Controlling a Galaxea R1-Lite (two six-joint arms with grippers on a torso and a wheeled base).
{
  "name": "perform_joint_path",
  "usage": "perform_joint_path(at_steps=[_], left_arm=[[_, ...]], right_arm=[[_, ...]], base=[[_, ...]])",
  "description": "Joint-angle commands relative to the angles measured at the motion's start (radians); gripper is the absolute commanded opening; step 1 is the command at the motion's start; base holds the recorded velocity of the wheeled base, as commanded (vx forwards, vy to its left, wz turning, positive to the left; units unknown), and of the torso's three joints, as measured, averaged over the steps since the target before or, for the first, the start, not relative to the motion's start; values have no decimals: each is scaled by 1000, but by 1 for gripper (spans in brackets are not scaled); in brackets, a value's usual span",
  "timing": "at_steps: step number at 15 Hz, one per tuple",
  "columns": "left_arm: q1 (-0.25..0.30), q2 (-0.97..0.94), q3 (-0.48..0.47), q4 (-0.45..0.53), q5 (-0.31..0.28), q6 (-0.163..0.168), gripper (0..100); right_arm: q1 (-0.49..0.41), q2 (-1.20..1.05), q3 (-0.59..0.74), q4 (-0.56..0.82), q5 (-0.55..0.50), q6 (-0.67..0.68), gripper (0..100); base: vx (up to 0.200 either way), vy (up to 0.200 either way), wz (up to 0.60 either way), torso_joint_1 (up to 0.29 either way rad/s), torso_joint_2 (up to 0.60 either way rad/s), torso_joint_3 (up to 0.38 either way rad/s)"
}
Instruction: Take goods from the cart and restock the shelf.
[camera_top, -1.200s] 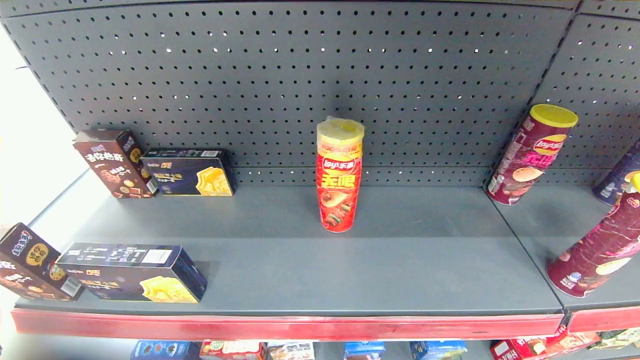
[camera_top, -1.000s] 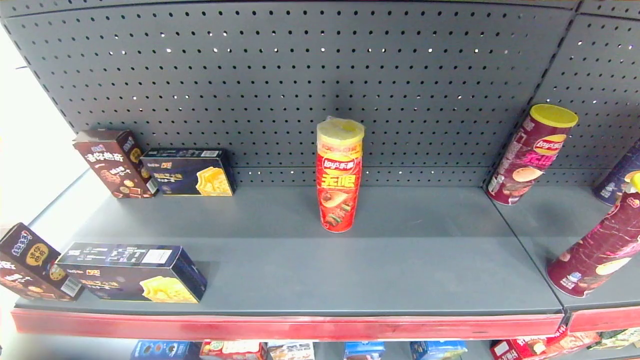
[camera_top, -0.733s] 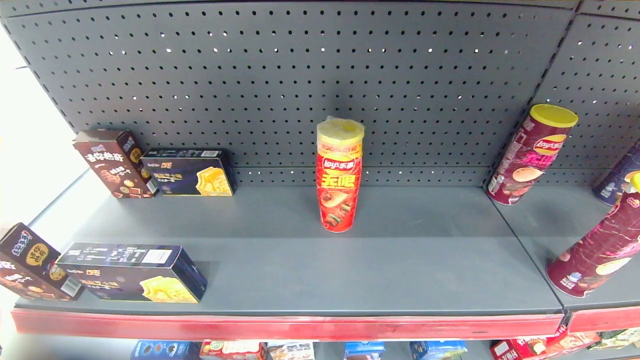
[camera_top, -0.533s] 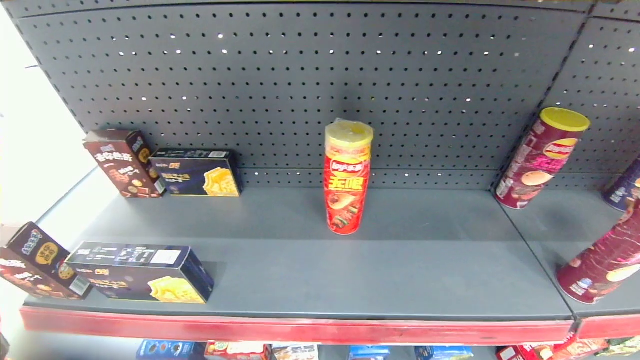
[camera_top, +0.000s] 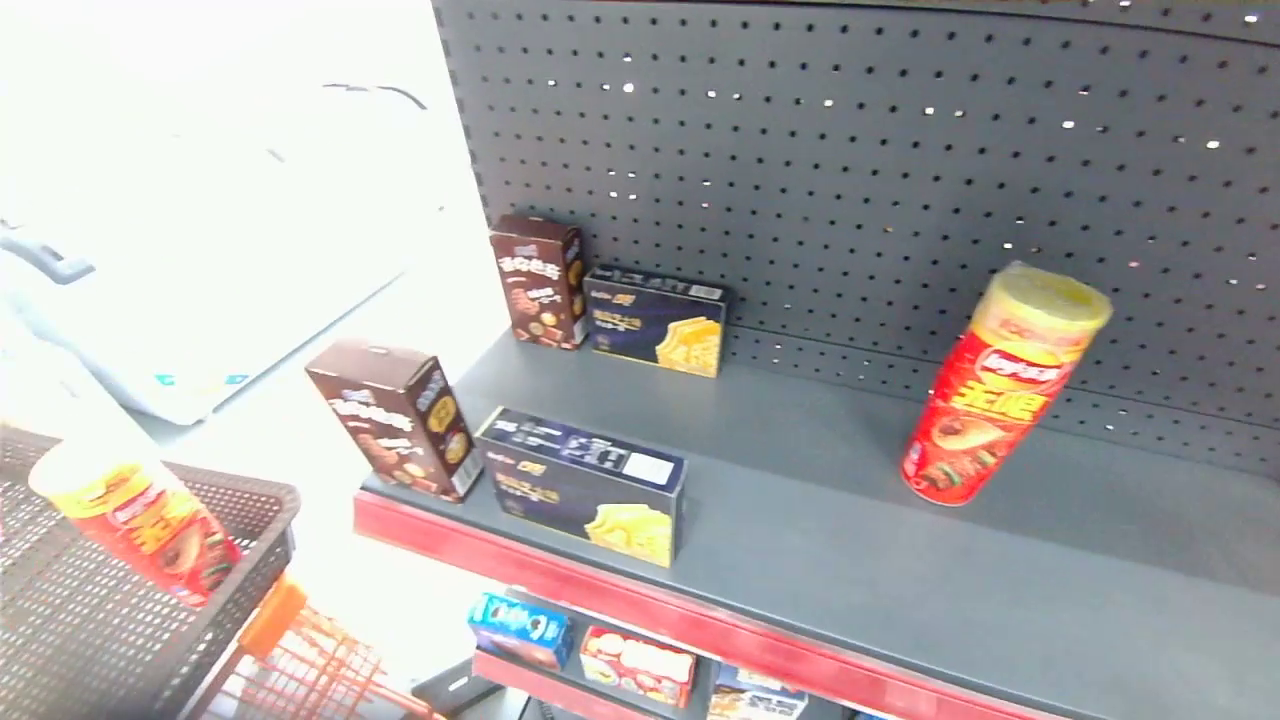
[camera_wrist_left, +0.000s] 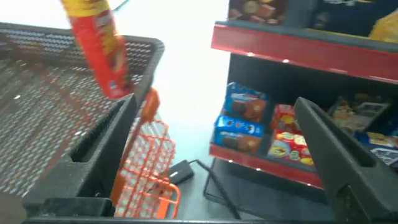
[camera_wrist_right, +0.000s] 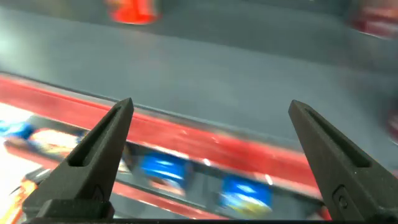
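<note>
A red chip can (camera_top: 1000, 390) with a yellow lid stands upright on the grey shelf (camera_top: 800, 540), near the pegboard back. Another red chip can (camera_top: 140, 520) leans inside the dark mesh cart basket (camera_top: 90, 630) at the lower left. The left wrist view has this can (camera_wrist_left: 96, 46) above the basket (camera_wrist_left: 50, 124). My left gripper (camera_wrist_left: 217, 106) is open beside the basket and holds nothing. My right gripper (camera_wrist_right: 210, 106) is open too, in front of the shelf's red front edge (camera_wrist_right: 217, 146), with the standing can (camera_wrist_right: 132, 9) beyond it.
Two brown boxes (camera_top: 400, 420) (camera_top: 540, 280) and two dark blue boxes (camera_top: 585, 485) (camera_top: 655, 320) occupy the shelf's left end. Packaged goods (camera_top: 600, 650) fill the shelf below. The orange cart frame (camera_top: 300, 670) sits under the basket. Bare shelf lies between the boxes and the can.
The head camera has swung to the left, so the whole picture shifted right. The cart basket with its red can has come into view. The shelf's goods have not moved.
</note>
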Motion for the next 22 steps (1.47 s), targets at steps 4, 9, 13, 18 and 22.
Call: perform_joint_path(at_steps=[4,9,13,18,22], left_arm=[[2,0,0,0,1,-2,100],[0,0,0,0,-3,5,100],[0,0,0,0,-3,2,100],[3,10,-97,24,28,112,100],[11,371,-299,141,149,123,100]], right_arm=[[0,0,2,-1,-3,-1,100],[0,0,0,-1,-3,-1,100],[0,0,0,-1,-3,-1,100],[0,0,2,-1,-3,-1,100],[0,2,2,-1,-3,-1,100]], base=[[0,0,150,1,-1,1],[0,0,0,0,0,0],[0,0,0,0,0,0],[0,0,0,0,0,0],[0,0,0,0,0,0]])
